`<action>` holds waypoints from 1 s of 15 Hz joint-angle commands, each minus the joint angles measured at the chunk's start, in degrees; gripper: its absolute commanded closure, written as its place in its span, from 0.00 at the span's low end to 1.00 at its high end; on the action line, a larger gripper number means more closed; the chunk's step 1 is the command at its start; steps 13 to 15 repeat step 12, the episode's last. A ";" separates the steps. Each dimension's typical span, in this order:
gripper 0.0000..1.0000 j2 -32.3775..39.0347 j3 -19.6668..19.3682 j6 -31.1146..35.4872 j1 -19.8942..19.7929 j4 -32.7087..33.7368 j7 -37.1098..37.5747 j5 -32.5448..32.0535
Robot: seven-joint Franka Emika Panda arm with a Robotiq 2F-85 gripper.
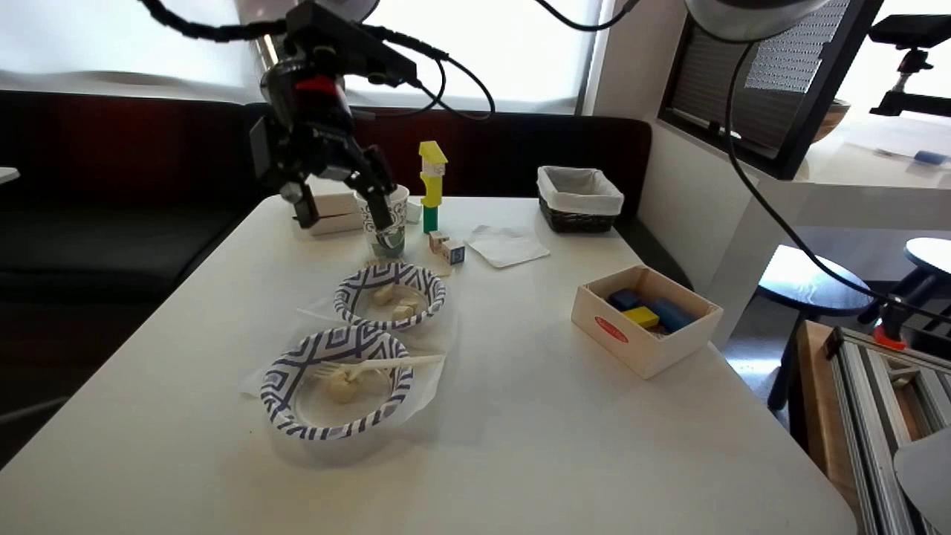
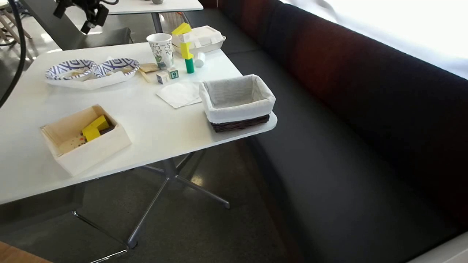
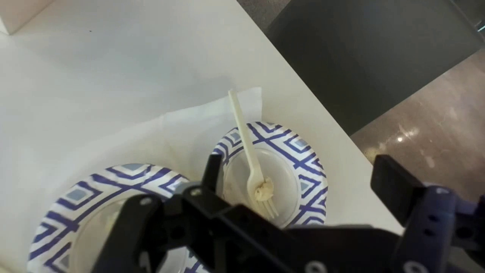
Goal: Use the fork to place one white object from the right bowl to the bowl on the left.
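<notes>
Two paper bowls with a blue pattern stand side by side. The nearer bowl (image 1: 297,357) in an exterior view holds the pale fork (image 1: 401,362) and a whitish lump (image 1: 342,388). The fork's handle rests over the rim. In the wrist view the lump (image 3: 265,189) lies on the fork's head (image 3: 255,178), inside the right-hand bowl (image 3: 310,167). The farther bowl (image 1: 431,286) holds whitish pieces (image 1: 405,310); in the wrist view this bowl (image 3: 75,195) is partly hidden by my gripper. My gripper (image 1: 343,204) is open and empty above the table, its fingers (image 3: 301,170) wide apart.
A paper sheet (image 1: 423,394) lies under the bowls. A patterned cup (image 1: 390,223), a block tower (image 1: 431,182), letter blocks (image 1: 452,251) and a food container (image 2: 201,42) stand near the farther bowl. A napkin (image 1: 507,245), a lined basket (image 1: 579,197) and a wooden box (image 1: 605,327) are further off.
</notes>
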 commanded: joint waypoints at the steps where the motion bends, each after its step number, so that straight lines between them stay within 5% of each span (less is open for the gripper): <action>1: 0.00 -4.47 -1.21 -0.41 -1.67 -2.00 -0.49 -1.00; 15: 0.00 -4.99 -1.13 -0.18 -2.76 -0.66 -0.63 -0.65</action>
